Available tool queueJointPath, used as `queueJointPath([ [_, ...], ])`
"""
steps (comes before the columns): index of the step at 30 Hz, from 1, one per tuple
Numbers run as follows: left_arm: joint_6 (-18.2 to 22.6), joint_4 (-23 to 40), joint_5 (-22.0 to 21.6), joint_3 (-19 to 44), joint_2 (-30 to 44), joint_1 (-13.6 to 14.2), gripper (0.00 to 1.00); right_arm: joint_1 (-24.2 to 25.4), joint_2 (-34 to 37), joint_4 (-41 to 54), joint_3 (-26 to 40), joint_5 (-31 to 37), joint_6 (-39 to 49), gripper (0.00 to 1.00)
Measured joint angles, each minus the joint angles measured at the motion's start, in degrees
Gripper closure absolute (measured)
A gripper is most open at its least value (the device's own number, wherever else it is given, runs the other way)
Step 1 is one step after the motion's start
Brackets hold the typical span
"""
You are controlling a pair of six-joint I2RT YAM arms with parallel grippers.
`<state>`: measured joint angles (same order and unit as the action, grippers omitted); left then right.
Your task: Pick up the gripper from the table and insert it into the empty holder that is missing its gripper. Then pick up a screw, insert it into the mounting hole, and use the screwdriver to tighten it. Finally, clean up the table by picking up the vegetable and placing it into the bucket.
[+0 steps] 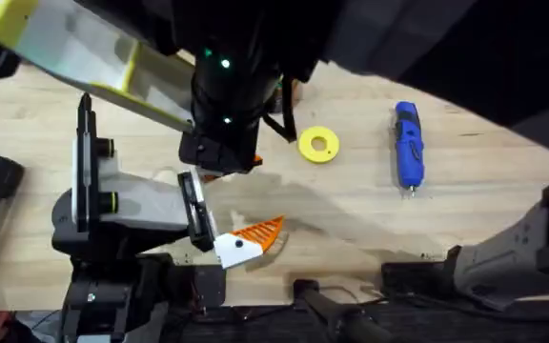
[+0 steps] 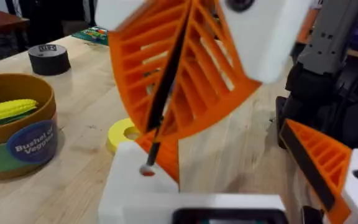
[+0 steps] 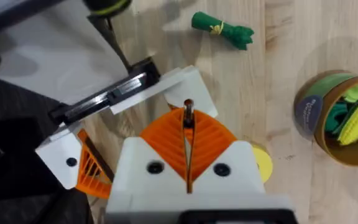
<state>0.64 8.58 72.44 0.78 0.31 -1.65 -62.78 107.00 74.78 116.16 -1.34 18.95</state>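
Right claw [image 3: 188, 158], pads pinched shut on a screw [image 3: 188, 115], poises it against the left claw's white fingertip block. Left claw [image 2: 235, 186] gapes empty, presenting the hole.

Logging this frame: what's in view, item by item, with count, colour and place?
screwdriver: 1, blue, lying on the table's far right
vegetable: 1, dark green, loose on the table, outside the bucket
bucket: 1, brown with a green and blue label, upright on the table
toy corn: 1, yellow, inside the bucket, beside green pieces
disc: 1, yellow, flat on the table near the middle
tape roll: 1, black, on the table beyond the bucket
screw: 1, dark, pinched at the right fingers' tips, against a white fingertip block of the left gripper
table: 1, light wood
left gripper: white fingers with orange pads, open
right gripper: white fingers with orange pads, shut on the screw
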Motion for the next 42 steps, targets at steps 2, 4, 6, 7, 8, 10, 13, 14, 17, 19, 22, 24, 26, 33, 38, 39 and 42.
queueJointPath([
  [2, 0.0, 0.0, 0.0, 0.0, 0.0, 0.0, 0.015, 0.0, 0.0, 0.0, 0.0, 0.0, 0.0, 0.995],
  [4, 0.0, 0.0, 0.0, 0.0, 0.0, 0.0, 0.015, 0.0, 0.0, 0.0, 0.0, 0.0, 0.0, 0.995],
  [6, 0.0, 0.0, 0.0, 0.0, 0.0, 0.0, 0.015, 0.0, 0.0, 0.0, 0.0, 0.0, 0.0, 0.995],
  [7, 0.0, 0.0, 0.0, 0.0, 0.0, 0.0, 0.015, 0.0, 0.0, 0.0, 0.0, 0.0, 0.0, 0.995],
  [8, 0.0, 0.0, 0.0, 0.0, 0.0, 0.0, 0.015, 0.0, 0.0, 0.0, 0.0, 0.0, 0.0, 0.995],
  [10, 0.0, 0.0, 0.0, 0.0, 0.0, 0.0, 0.015, 0.0, 0.0, 0.0, 0.0, 0.0, 0.0, 0.995],
  [13, 0.0, 0.0, 0.0, 0.0, 0.0, 0.0, 0.015, 0.0, 0.0, 0.0, 0.0, 0.0, 0.0, 0.995],
  [14, 0.0, 0.0, 0.0, 0.0, 0.0, 0.0, 0.015, 0.0, 0.0, 0.0, 0.0, 0.0, 0.0, 0.995],
  [17, 0.0, 0.0, 0.0, 0.0, 0.0, 0.0, 0.015, 0.0, 0.0, 0.0, 0.0, 0.0, 0.0, 0.995],
  [19, 0.0, 0.0, 0.0, 0.0, 0.0, 0.0, 0.016, 0.0, 0.0, 0.0, 0.0, 0.0, 0.0, 0.995],
  [22, 0.0, 0.0, 0.0, 0.0, 0.0, 0.0, 0.015, 0.0, 0.0, 0.0, 0.0, 0.0, 0.0, 0.995],
  [24, 0.0, 0.0, 0.0, 0.0, 0.0, 0.0, 0.015, 0.0, 0.0, 0.0, 0.0, 0.0, 0.0, 0.995],
  [26, 0.0, 0.0, 0.0, 0.0, 0.0, 0.0, 0.015, 0.0, 0.0, 0.0, 0.0, 0.0, 0.0, 0.995],
  [33, 0.0, 0.0, 0.0, 0.0, 0.0, 0.0, 0.015, 0.0, 0.0, 0.0, 0.0, 0.0, 0.0, 0.995],
  [38, 0.0, 0.0, 0.0, 0.0, 0.0, 0.0, 0.015, 0.0, 0.8, 0.1, 0.0, 0.0, 0.1, 0.995],
  [39, 0.0, 0.0, 0.0, 0.0, 0.0, 0.0, 0.015, 0.0, 1.1, 0.1, 0.0, 0.0, 0.1, 0.995],
  [42, 0.0, 0.0, 0.0, 0.0, 0.0, 0.0, 0.015, 0.0, 1.9, 0.1, 0.0, 0.0, 0.2, 0.995],
])
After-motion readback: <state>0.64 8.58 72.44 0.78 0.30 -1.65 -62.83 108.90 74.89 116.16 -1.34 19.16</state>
